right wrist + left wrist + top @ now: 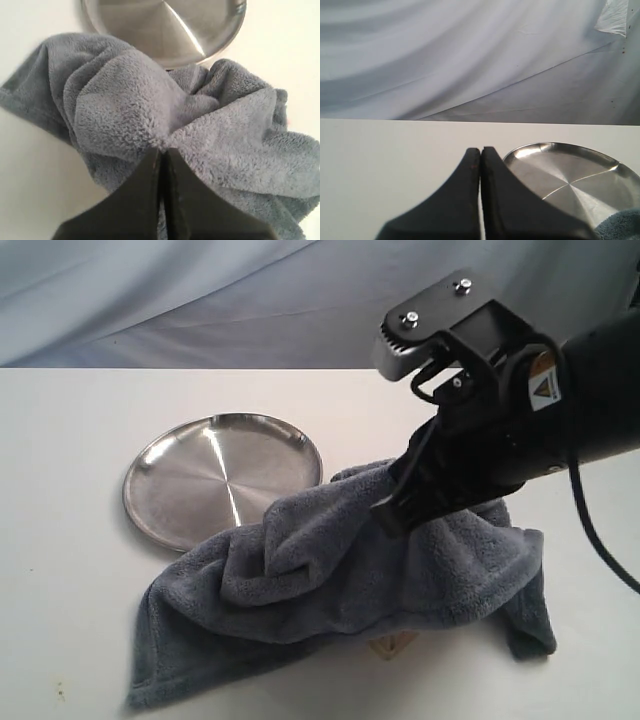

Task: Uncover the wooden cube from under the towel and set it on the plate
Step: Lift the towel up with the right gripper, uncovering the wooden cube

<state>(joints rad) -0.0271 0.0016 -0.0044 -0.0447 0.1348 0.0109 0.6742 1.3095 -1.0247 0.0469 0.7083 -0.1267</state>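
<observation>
Grey towel (pixel 330 580) bunched in the right pincer (pixel 161 149), which is clamped on its folds.
It overlaps the plate (pixel 200 470) at the rim; the left pincer (pixel 480 150) is pressed together near the plate.

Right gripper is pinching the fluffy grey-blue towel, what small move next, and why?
Probably lift the right gripper, drawing the fluffy grey-blue towel away from the round silver plate: its jaws grip it and the pale wooden cube barely shows.

Exterior view: raised, fairly near, looks down across table (pixel 60 540) toward draped backdrop (pixel 150 300). Left wrist view: low, almost level with tabletop, faces backdrop. Right wrist view: very close, looks steeply down on towel (pixel 125 110). All three share plate (pixel 220 480).
</observation>
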